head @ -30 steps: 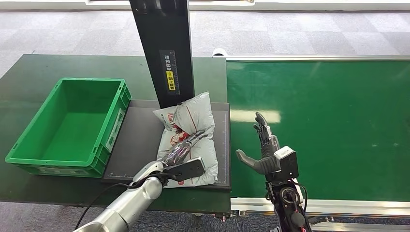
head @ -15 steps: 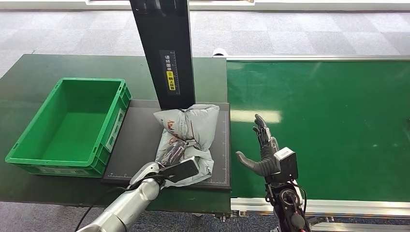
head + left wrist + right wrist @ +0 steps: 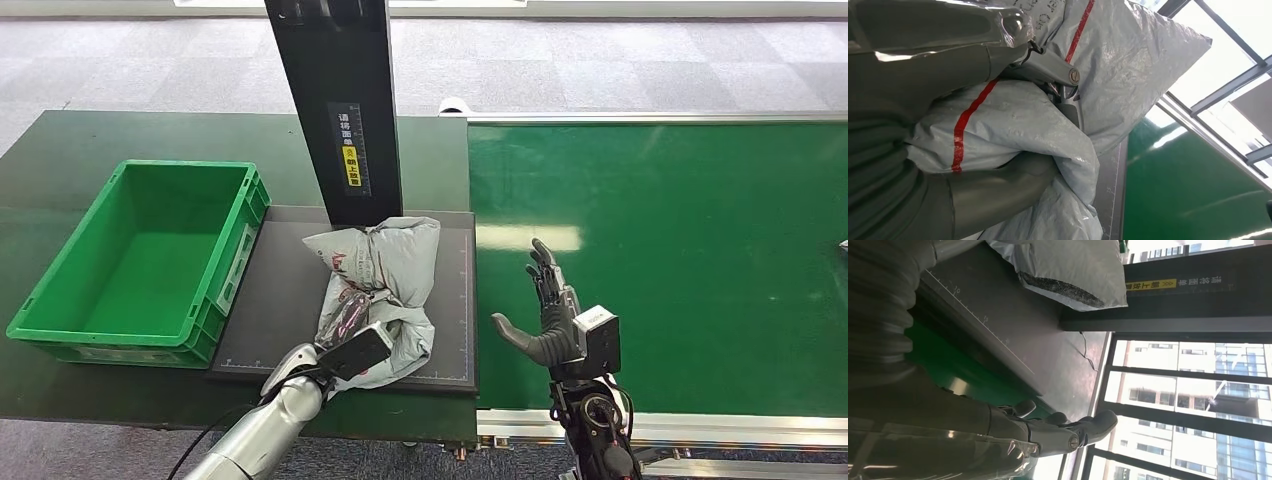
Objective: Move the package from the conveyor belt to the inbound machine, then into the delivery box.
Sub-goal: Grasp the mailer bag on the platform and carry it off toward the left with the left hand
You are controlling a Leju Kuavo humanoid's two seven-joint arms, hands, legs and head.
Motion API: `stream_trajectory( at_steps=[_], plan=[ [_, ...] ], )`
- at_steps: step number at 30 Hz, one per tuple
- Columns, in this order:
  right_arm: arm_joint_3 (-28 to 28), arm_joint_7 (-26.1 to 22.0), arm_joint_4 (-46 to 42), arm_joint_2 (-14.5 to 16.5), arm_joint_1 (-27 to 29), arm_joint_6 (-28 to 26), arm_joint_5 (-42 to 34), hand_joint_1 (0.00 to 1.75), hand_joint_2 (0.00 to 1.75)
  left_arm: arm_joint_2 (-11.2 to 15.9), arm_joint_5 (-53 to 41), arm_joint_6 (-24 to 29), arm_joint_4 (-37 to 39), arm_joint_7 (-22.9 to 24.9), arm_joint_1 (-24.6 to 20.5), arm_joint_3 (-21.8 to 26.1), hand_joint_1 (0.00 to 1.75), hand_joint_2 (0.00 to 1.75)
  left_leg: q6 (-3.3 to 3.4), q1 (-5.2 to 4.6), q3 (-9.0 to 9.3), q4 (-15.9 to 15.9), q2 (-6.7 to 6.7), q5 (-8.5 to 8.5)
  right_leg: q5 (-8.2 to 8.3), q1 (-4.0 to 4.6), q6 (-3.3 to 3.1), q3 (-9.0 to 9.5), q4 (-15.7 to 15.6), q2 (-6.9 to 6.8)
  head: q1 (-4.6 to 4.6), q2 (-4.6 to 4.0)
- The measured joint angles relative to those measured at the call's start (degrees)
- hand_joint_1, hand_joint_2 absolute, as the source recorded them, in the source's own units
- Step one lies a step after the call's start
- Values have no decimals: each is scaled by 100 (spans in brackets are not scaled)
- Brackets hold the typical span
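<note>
On scanner plate (image 3: 285,300), left hand (image 3: 350,325) clutches bunched package (image 3: 385,275); right hand (image 3: 550,320) spread, holding nothing; green box (image 3: 60,275) w/ nothing inside.

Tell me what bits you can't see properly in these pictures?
- Left hand, head view: its fingers are sunk in the package, so the grip is clearer in the left wrist view.
- Package print: crumpled folds in the head view make it unreadable.
- Underside of the package: hidden against the inbound machine's plate.
- Top of the black post: cut off by the picture edge.
- Pale thing at the conveyor belt's far right: cut off, too small.
</note>
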Motion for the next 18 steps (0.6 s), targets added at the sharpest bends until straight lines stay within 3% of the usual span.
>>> stream_trajectory(
  at_steps=[8, 12, 18],
  plan=[
    [-4, 0, 0, 1, 0, 0, -2, 0, 175, -8, 24, 17, -25, -15, 32, 40, 175, 175, 0, 0, -1, 0, 1, 0, 0, 0, 0, -2, 0, 0, 0, 0],
    [-18, 6, 0, 12, 2, -5, -63, 0, 175, -55, 723, 26, -226, -340, 187, 288, 175, 175, 0, 0, -9, 0, 2, 0, 0, 0, 0, -11, 0, 1, -1, -1],
    [-33, 24, 1, 40, 1, -41, -198, 0, 175, -111, 1573, 949, -984, -1136, 477, 650, 175, 175, 0, 0, -29, 1, 2, 0, 0, 0, 0, -29, 1, 1, -1, -1]
  ],
)
